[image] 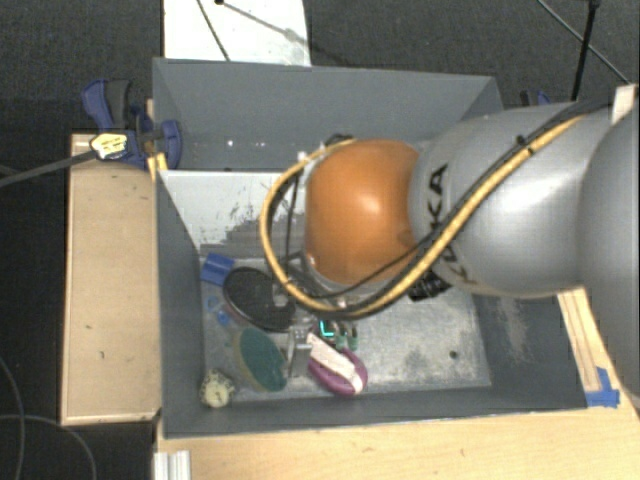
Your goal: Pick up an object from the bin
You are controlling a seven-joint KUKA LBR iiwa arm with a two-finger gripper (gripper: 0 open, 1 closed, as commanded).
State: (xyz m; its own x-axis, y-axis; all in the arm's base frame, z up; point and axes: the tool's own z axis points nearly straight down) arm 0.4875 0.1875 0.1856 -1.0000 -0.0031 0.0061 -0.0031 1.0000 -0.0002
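obs: arm enters from the view's right. its orange wrist cover (360, 208) hangs over the left-centre of the grey bin (440, 358). the gripper (302, 343) pokes out below the cover, low over the floor near the front wall. grip state: cannot tell, the cover and cables hide it.

things: all gathered in the front-left part of the floor.
- flat dark green oval (262, 360), just left of the gripper, long axis roughly front-to-back.
- purple-and-white oblong piece (338, 372), just right of the gripper and slightly nearer the front wall, long axis slanting down to the right.
- dark round disc (255, 298), behind the oval, partly under the cables.
- blue piece (215, 268) near the left wall, and a small yellowish lump (215, 391) in the front-left corner, both further off.

judgement: the gripper sits in the gap between the oval and the purple piece, and nothing shows as held. which of the two gets picked depends on a small sideways shift. the purple piece looks the bulkier and so the easier to grip.
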